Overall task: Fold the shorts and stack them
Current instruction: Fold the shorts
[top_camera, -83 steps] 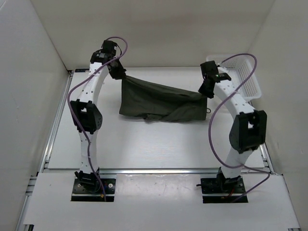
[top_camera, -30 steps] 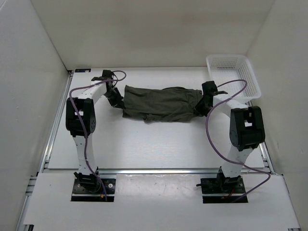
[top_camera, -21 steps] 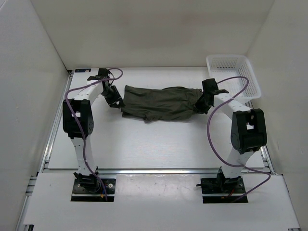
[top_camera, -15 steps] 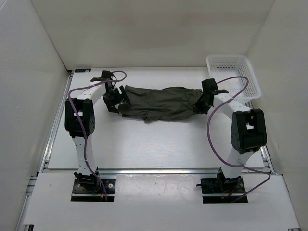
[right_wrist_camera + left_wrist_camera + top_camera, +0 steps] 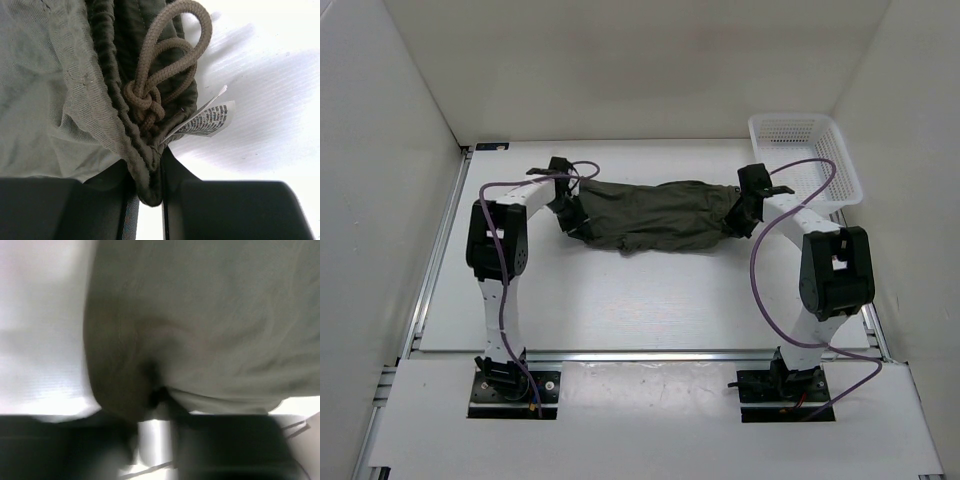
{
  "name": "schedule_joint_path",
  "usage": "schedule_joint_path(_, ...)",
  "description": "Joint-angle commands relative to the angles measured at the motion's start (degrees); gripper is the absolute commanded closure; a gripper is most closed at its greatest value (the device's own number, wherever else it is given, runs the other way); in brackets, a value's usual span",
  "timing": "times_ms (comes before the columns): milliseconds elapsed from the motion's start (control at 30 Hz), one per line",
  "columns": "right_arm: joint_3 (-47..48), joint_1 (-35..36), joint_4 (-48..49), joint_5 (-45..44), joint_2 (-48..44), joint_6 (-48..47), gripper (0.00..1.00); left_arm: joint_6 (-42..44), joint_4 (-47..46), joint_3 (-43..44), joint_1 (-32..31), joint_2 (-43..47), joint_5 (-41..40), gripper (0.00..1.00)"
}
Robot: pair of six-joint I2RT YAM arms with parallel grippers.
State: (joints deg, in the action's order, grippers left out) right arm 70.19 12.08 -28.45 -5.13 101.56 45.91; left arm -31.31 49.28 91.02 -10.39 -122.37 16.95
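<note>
Olive shorts point(image 5: 655, 215) lie bunched, perhaps once folded, unstacked; right gripper point(image 5: 149, 181) clamps their waistband point(image 5: 112, 95); left gripper point(image 5: 571, 206) at the opposite end, too blurred to tell.

I see the shorts point(image 5: 655, 213), dark olive-green soft fabric, lying bunched in a long, wrinkled strip that runs left to right across the far half of the table point(image 5: 620, 300). In my right wrist view, the gathered waistband point(image 5: 102, 50) shows its knotted drawstring point(image 5: 141, 100) looped loosely, with a small white printed tag point(image 5: 207, 120) poking out beside it.
</note>
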Motion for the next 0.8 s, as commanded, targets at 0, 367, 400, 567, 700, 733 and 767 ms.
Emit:
schedule_joint_path(0, -0.3, 0.2, -0.4, -1.5, -3.2, -0.7, 1.00, -0.8, -1.1, 3.4, -0.4, -1.3, -3.1, 0.81)
schedule_joint_path(367, 3.1, 0.2, -3.3, -3.3, -7.6, -7.2, 1.00, 1.0, 2.0, 1.5, 5.7, 12.4, -8.2, 0.90)
schedule_joint_path(400, 2.4, 0.2, -3.3, -3.3, -8.2, -7.2, 1.00, 1.0, 2.1, 0.3, 5.7, 13.7, -8.2, 0.90)
schedule_joint_path(567, -7.2, 1.9, -3.3, -2.8, -13.0, -7.2, 1.00, 2.1, 2.1, -14.6, 7.7, 22.2, -10.1, 0.90)
schedule_joint_path(700, -18.4, 5.8, -3.3, -1.4, -19.0, -3.7, 1.00, 1.4, 1.0, -27.5, 6.8, 28.8, -8.8, 0.90)
schedule_joint_path(733, -20.4, 6.8, -3.3, -0.6, -21.6, -2.7, 1.00, 0.5, 1.0, -29.7, 6.1, 30.2, -8.8, 0.90)
schedule_joint_path(767, -24.3, 9.1, -3.3, -0.6, -22.8, -1.6, 0.99, 0.5, 1.0, -31.8, 5.0, 31.5, -8.8, 0.90)
